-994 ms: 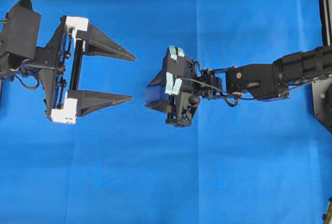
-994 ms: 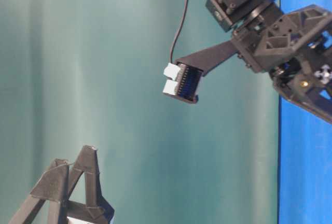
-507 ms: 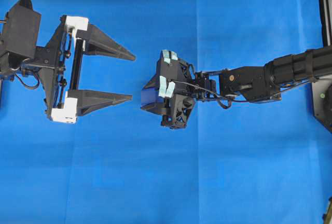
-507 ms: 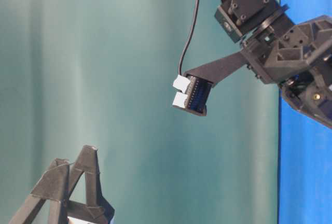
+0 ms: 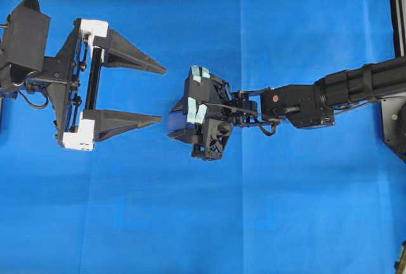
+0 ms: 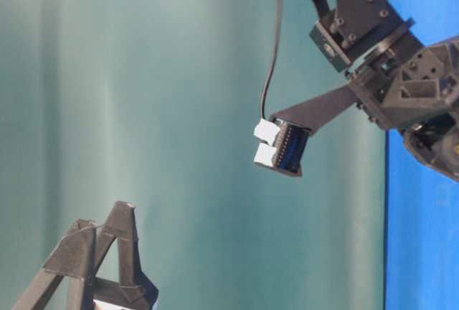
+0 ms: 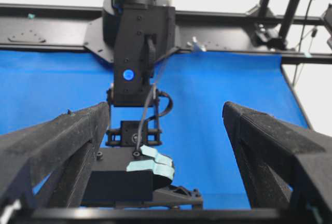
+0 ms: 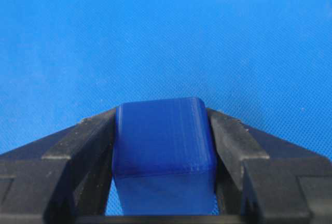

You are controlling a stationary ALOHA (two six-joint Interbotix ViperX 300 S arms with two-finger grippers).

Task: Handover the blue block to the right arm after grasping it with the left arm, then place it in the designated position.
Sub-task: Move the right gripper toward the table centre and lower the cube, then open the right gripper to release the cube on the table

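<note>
The blue cloth (image 5: 285, 223) covers the whole counter, and nothing else rests on it that I can see. The right arm (image 5: 355, 87) reaches in from the counter's right edge toward the middle, tilted down, which looks like the lowering before a placement. The left arm (image 5: 25, 39) sits back by the left edge, its gripper (image 5: 158, 93) spread fully wide and holding nothing; it seems parked there so it stays out of the way now that the handover is done.

The right gripper (image 8: 163, 112) has the blue block (image 8: 162, 136) between its two fingers (image 8: 83, 141), each one against a side of the cube in the wrist view. Whether it is clamping hard or starting to let go, I cannot tell. The block sits near the counter's centre, just off the left gripper's tips.
</note>
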